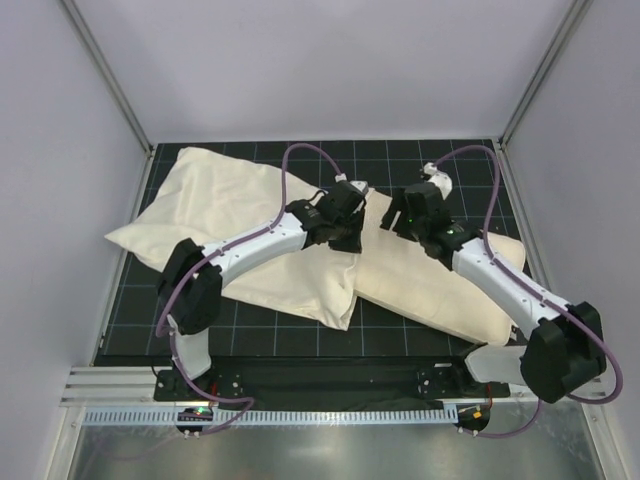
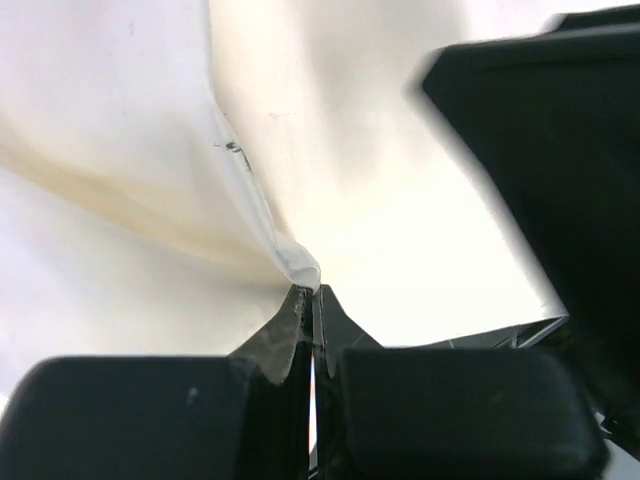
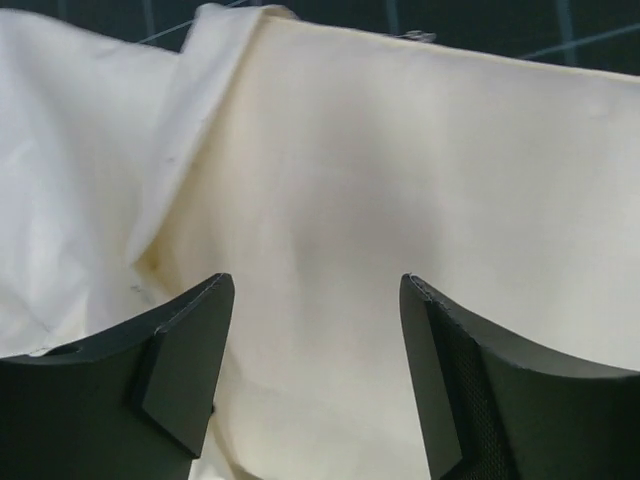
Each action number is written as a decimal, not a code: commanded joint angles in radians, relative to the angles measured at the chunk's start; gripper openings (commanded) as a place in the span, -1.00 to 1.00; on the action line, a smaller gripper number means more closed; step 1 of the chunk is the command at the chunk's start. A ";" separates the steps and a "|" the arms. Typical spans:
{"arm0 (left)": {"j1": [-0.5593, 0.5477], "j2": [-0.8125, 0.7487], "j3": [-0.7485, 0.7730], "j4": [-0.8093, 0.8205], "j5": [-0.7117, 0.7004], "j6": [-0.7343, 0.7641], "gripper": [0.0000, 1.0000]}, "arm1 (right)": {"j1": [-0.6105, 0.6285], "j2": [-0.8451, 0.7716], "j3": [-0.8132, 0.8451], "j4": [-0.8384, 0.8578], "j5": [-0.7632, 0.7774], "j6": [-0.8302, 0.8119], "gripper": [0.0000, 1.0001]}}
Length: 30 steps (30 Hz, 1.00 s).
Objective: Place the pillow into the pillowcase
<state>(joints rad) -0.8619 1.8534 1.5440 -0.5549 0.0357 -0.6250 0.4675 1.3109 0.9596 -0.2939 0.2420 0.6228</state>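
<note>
though it is the biggest thing in view, the black gridded tabletop (image 1: 250,340) shows only around the cloth. on its left half lies the pillowcase (image 1: 230,205), limp and wrinkled, with its right edge reaching the middle. the pillow (image 1: 440,290) lies on the right half, slanting from the middle toward the near right corner. it is thick and smooth, with a stitched edge, and most of it plainly lies outside the pillowcase. its left end meets the pillowcase's edge under the two wrists, and whether any of it sits inside the sack cannot be told. the left fingers (image 2: 298,322) are pressed together on a thin fold of the pillowcase's edge, which rises to a small peak at their tips. the right fingers (image 3: 195,335) are spread apart just over the pillow's top face, beside that edge, with nothing between them.
</note>
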 commanded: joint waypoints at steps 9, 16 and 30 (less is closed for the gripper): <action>-0.031 0.047 0.091 -0.022 -0.115 0.060 -1.00 | -0.564 -0.393 -0.148 -0.387 0.223 0.075 0.99; -0.031 0.044 0.143 -0.074 -0.169 0.099 -1.00 | -0.749 -0.380 -0.280 -0.321 0.128 0.086 0.99; -0.046 0.092 0.269 -0.171 -0.232 0.174 -1.00 | -0.675 -0.372 -0.443 0.004 -0.242 -0.008 0.23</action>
<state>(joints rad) -0.8959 1.9270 1.7298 -0.6960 -0.1688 -0.4957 -0.3229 1.0080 0.5610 -0.3874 0.2214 0.6514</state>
